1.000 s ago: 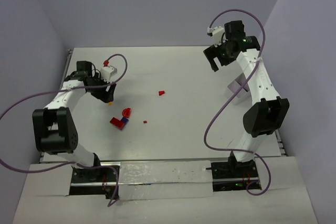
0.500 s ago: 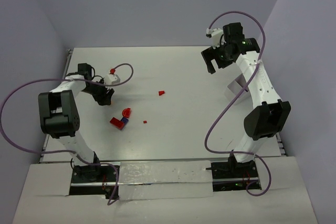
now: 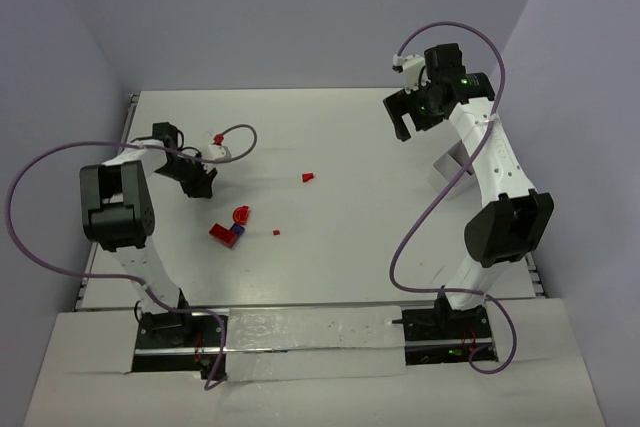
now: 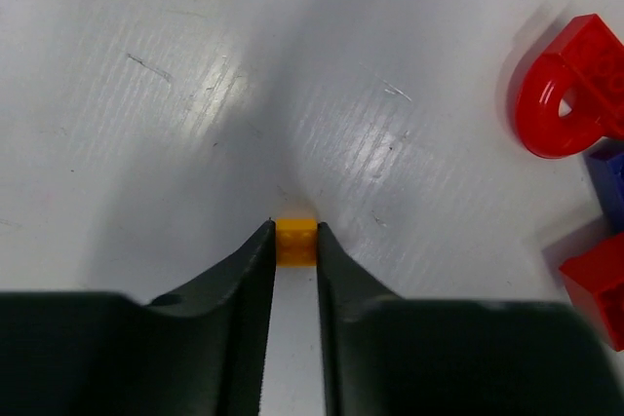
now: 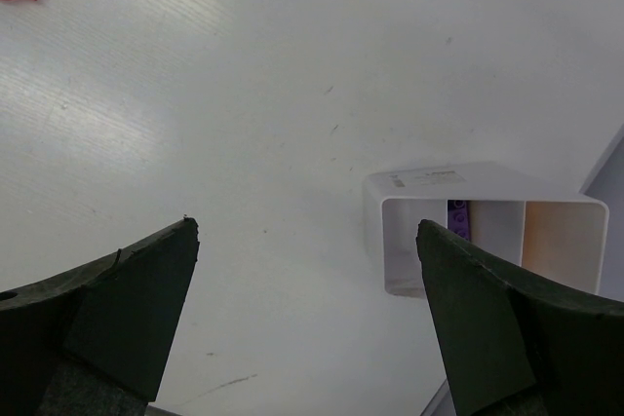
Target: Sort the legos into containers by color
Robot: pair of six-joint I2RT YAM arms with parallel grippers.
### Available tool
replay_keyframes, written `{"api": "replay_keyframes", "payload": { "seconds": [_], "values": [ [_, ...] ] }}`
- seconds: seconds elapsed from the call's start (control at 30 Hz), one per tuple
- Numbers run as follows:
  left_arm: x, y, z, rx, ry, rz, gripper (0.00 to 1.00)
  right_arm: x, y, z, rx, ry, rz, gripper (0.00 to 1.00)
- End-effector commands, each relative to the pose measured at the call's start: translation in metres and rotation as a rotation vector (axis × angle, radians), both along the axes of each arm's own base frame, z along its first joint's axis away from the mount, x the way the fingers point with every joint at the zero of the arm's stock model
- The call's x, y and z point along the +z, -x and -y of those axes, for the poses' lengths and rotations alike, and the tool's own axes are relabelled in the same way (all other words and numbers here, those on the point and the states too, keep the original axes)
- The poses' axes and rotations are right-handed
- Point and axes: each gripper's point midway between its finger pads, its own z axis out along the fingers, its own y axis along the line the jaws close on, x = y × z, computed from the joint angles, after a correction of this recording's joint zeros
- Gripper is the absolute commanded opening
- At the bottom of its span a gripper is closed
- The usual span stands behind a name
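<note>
Closing in from a wide spread, the left gripper (image 4: 293, 231) has narrowed its dark jaws until they sit against both sides of a small orange plastic lego brick (image 4: 295, 244), which rests on the white table (image 3: 350, 127) at the left. Meanwhile the left arm has lowered toward the table. That reads as the pick of one orange piece being made, though the brick is not lifted and I cannot tell how firm the pinch is. Just to the right of it lies a loose cluster: a red arch-shaped lego piece (image 4: 565, 94), a dark blue or purple brick (image 4: 609, 177) touching it, and a red block (image 4: 597, 284) below. Further right on the table are a tiny red chip (image 3: 277, 232) and a flat red piece (image 3: 308, 178), both well apart from the cluster. At the far right the right gripper (image 5: 307, 229) hangs wide open and empty above the table, near a white translucent rectangular tub (image 5: 468, 182) that holds a purple piece (image 5: 458, 219). Carrying the orange brick across probably means passing over the scattered reds and working close to the right arm beside the tub.
</note>
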Motion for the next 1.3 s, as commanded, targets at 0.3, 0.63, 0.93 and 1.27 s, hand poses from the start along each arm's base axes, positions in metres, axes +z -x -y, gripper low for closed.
{"api": "replay_keyframes", "payload": {
  "seconds": [0.3, 0.63, 0.93, 1.27],
  "values": [
    [0.064, -0.006, 0.023, 0.001, 0.149, 0.09, 0.0, 0.02, 0.013, -0.052, 0.037, -0.304, -0.036, 1.0],
    [0.215, 0.033, 0.121, 0.177, 0.766, -0.007, 0.0, 0.061, 0.058, -0.151, 0.263, -0.603, 0.126, 1.0],
    [0.263, 0.06, 0.168, 0.46, 1.004, -0.291, 0.0, 0.085, 0.089, -0.218, 0.59, -0.452, 0.306, 0.99],
    [0.256, 0.075, 0.177, 0.65, 1.12, -0.695, 0.0, 0.097, 0.111, -0.272, 0.684, -0.511, 0.263, 0.91]
  ]
}}
